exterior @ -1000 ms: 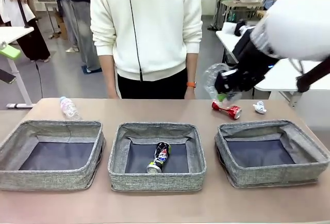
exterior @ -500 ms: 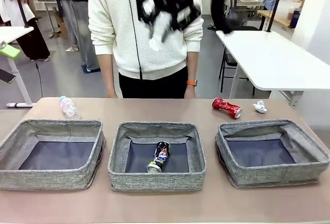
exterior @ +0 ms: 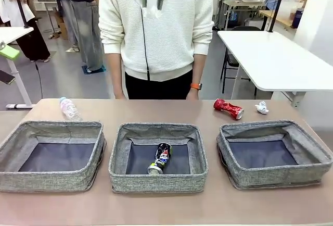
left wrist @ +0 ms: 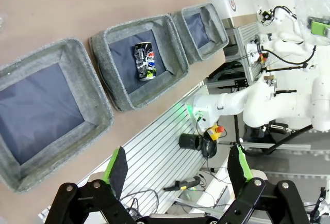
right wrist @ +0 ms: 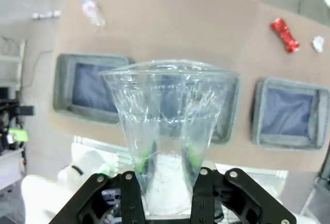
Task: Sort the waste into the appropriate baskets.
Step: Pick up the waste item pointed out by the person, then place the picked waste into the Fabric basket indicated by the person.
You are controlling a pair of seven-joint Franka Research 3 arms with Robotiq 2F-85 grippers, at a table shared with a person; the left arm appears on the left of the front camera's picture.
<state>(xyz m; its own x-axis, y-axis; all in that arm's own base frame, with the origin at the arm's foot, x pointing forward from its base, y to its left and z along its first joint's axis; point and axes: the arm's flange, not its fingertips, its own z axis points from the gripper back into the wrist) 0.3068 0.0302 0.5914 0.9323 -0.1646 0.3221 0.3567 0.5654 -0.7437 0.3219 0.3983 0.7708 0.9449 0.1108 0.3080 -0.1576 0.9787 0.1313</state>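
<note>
Left gripper (left wrist: 178,158): jaws spread wide, aimed downward from high up.
Right gripper (right wrist: 167,157): held high, pinching the clear plastic cup (right wrist: 165,105).

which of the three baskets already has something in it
The middle basket: the dark printed drink can lies on its side inside it. The left basket and right basket show only their bare dark bottoms.

You get bright, even room light; behind the clear plastic cup (right wrist: 165,110) the worktop (right wrist: 154,28) looks soft and bowed.
</note>
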